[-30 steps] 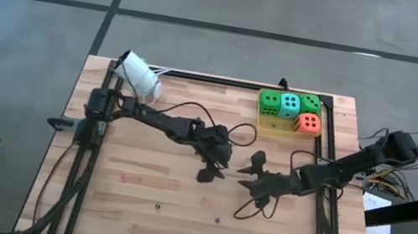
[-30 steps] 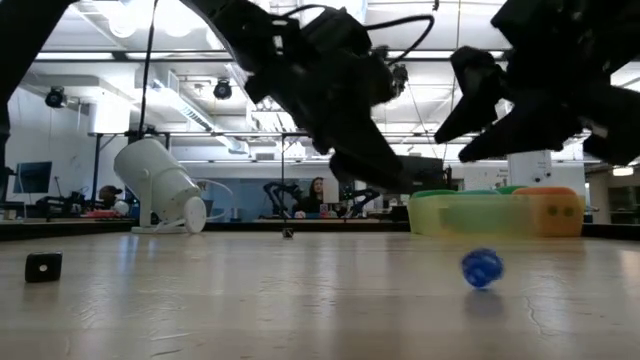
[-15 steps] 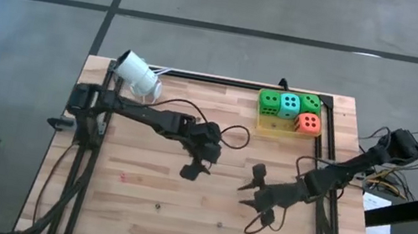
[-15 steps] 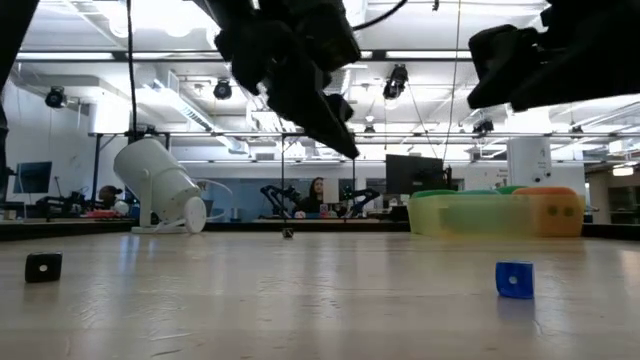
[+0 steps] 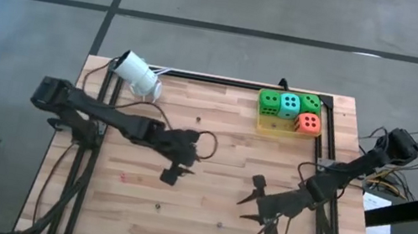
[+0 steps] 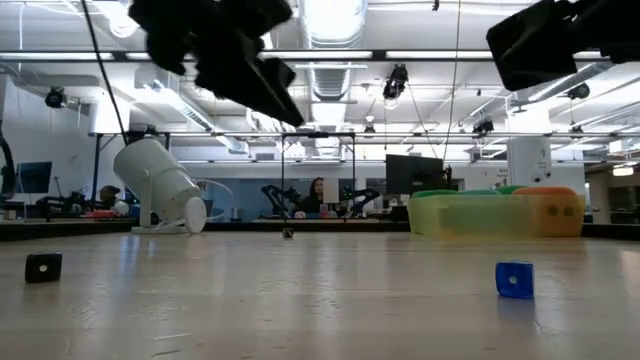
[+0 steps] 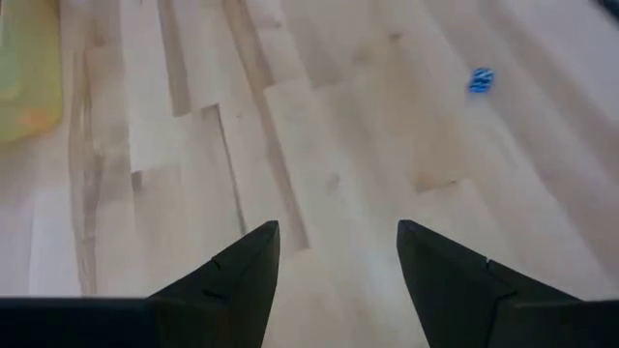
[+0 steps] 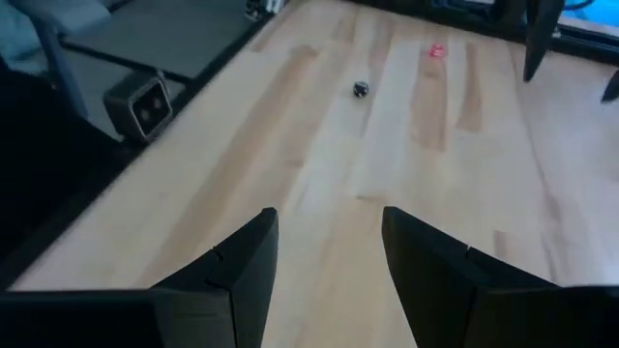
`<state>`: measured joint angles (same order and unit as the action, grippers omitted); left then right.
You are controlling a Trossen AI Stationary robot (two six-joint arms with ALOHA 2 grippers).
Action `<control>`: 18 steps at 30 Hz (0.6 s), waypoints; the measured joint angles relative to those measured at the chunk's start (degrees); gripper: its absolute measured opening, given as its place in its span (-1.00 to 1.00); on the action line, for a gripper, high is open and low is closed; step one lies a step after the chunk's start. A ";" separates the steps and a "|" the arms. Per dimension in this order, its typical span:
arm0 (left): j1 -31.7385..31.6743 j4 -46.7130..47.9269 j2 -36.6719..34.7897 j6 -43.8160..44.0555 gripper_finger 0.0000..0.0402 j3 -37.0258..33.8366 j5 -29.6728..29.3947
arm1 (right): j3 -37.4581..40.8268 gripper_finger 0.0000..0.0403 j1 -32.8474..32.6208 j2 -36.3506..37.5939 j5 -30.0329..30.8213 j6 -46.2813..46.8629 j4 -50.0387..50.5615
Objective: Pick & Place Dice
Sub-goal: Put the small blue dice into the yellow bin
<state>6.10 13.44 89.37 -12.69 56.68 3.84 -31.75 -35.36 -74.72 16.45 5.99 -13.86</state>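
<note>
Four dice sit packed together in a yellow tray [image 5: 273, 129] at the upper right of the high view: green die [image 5: 268, 102], teal die [image 5: 289, 105], second green die [image 5: 311, 103] along the far row, orange-red die [image 5: 307, 123] nearer, under the second green one. All four touch their neighbours.

My left jaws hang left of centre in the high view, above bare counter [image 5: 125, 213], well apart from the tray, down and left of it. They stand apart with nothing between them; my left wrist view shows only wood planks in the gap, plus a corner of the yellow tray at its upper left.

My right jaws are lower centre-right in the high view, below the tray and well clear of it. Also apart, nothing gripped, only counter between the fingers.

Neither pair touches any die.

Low view: tray at right, orange and green showing at its top; both arms up off the counter. Small blue cube [image 6: 514, 280] lies on the counter at lower right, small black cube [image 6: 43, 266] at far left. White cylinder [image 5: 138, 75] lies tipped at the counter's upper left corner.
</note>
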 joint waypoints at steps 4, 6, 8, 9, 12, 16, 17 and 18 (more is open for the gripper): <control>1.35 -5.28 -5.94 0.34 0.05 -5.79 0.00 | -1.31 -0.09 -1.57 -2.32 0.15 3.11 0.02; 1.63 -5.55 -8.80 0.67 0.06 -7.71 -0.02 | -2.70 -0.09 -2.45 -3.42 0.18 3.94 0.27; 1.81 -5.66 -11.44 1.06 0.07 -9.35 -0.04 | -4.75 -0.09 -2.98 -4.51 0.32 4.41 0.08; 2.01 -5.77 -12.53 1.14 0.07 -10.12 -0.03 | -5.68 -0.09 -3.37 -5.16 0.53 4.45 1.15; 2.32 -6.42 -15.72 1.16 0.06 -11.82 -0.02 | -9.60 -0.09 -3.89 -7.51 1.74 4.69 5.84; 2.81 -7.01 -17.64 1.16 0.05 -12.71 -0.04 | -14.27 -0.09 -4.04 -10.23 2.69 6.64 12.73; 3.06 -7.44 -17.84 1.11 0.06 -12.83 -0.04 | -15.12 -0.09 -4.06 -10.80 3.06 6.84 14.50; 3.32 -7.25 -17.96 0.97 0.06 -12.89 -0.02 | -16.01 -0.09 -4.06 -11.34 3.15 6.91 15.70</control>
<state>9.43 6.19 71.41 -11.71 43.79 3.81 -47.76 -39.42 -86.06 19.59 12.91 1.84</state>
